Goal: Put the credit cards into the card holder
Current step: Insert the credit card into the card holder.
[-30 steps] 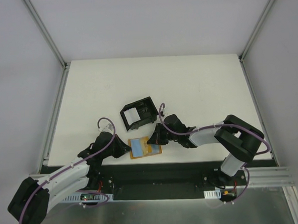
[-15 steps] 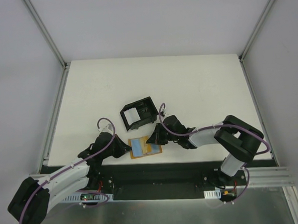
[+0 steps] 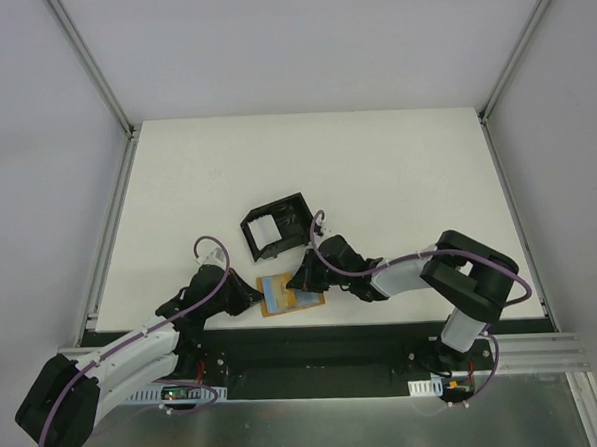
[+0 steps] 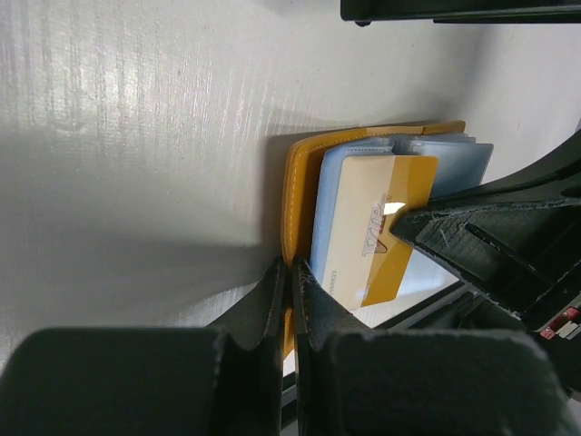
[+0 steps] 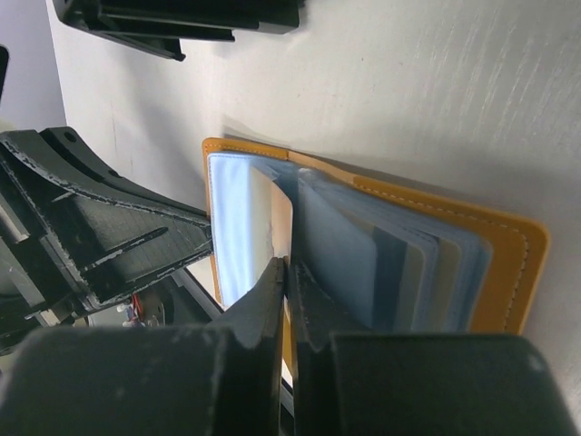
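Observation:
The tan-orange folding wallet [image 3: 290, 292] lies open near the table's front edge, with blue sleeves inside. My left gripper [image 3: 254, 300] is shut on the wallet's orange left edge [image 4: 296, 182], jaws closed at its middle. A tan-orange credit card [image 4: 374, 227] sticks partly out of a blue sleeve. My right gripper [image 3: 301, 280] is shut on that card's edge [image 5: 274, 218], fingertips [image 5: 287, 266] pressed together on it. The black card holder [image 3: 277, 225] with its white ridged insert stands just behind the wallet, and shows at the top of the right wrist view [image 5: 182, 20].
The white table [image 3: 396, 178] extends behind and to both sides of the holder. The black base rail [image 3: 315, 343] runs right below the wallet. Both arms converge on the wallet from left and right.
My right gripper has shifted a little to the left over the wallet, its arm following. The left gripper and the wallet have stayed put.

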Available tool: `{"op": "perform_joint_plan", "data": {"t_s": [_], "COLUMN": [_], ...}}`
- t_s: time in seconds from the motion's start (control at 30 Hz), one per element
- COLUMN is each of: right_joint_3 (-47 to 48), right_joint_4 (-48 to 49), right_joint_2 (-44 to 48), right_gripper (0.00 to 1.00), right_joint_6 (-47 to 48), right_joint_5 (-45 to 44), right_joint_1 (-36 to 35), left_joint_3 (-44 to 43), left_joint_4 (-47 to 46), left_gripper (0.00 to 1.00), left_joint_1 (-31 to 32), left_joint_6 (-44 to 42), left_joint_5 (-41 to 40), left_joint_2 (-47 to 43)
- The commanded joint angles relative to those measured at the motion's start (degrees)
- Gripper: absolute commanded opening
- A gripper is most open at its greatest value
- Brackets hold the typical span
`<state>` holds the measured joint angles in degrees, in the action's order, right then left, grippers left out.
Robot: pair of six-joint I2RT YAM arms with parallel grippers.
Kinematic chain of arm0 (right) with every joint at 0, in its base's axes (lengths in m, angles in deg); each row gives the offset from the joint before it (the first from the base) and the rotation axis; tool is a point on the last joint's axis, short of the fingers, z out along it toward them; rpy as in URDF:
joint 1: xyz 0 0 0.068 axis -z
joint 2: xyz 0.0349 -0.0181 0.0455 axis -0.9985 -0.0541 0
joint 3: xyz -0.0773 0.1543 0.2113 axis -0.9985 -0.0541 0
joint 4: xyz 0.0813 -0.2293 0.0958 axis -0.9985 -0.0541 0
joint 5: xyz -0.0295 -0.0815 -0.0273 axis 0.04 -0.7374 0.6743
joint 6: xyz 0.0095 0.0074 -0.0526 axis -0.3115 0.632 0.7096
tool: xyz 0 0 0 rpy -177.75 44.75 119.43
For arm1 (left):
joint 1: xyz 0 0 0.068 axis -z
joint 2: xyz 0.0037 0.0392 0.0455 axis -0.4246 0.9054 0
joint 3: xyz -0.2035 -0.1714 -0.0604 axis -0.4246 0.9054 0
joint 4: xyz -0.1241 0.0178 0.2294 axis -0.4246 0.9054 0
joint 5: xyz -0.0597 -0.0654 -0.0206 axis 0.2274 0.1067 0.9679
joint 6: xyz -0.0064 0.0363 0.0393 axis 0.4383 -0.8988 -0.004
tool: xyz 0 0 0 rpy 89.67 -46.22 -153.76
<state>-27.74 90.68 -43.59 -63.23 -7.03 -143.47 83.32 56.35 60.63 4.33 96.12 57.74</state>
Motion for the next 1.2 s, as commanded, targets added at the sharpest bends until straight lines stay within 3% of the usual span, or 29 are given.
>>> {"op": "perform_joint_plan", "data": {"t_s": [0.0,0.1,0.27,0.37,1.17], "right_joint_3": [1.4,2.0,4.0,5.4,16.2], "right_joint_4": [-0.7,-5.0,-16.4,-20.0,-21.8], "right_joint_2": [-0.9,1.5,6.7,7.9,-1.0], "right_gripper": [0.04,0.09,0.28,0.34,0.35], "right_joint_6": [-0.1,2.0,6.0,7.4,8.1], "right_joint_5": [-1.5,-3.2,-6.5,-6.4,0.6], "right_joint_1": [-1.8,-1.6,-1.6,-1.5,-4.4], "left_joint_3": [2.0,2.1,2.4,2.3,1.9], "left_joint_4": [1.7,1.6,1.6,1.7,1.7], "left_gripper": [0.00,0.00,0.00,0.00,0.00], "left_joint_1": [-0.6,-0.6,-0.6,-0.6,-0.6], "left_joint_6": [0.0,0.0,-0.1,-0.3,-0.7], "left_joint_5": [-0.9,-0.9,-0.8,-0.7,-0.3], "left_joint_2": [0.6,0.1,-0.1,0.0,-0.1]}}
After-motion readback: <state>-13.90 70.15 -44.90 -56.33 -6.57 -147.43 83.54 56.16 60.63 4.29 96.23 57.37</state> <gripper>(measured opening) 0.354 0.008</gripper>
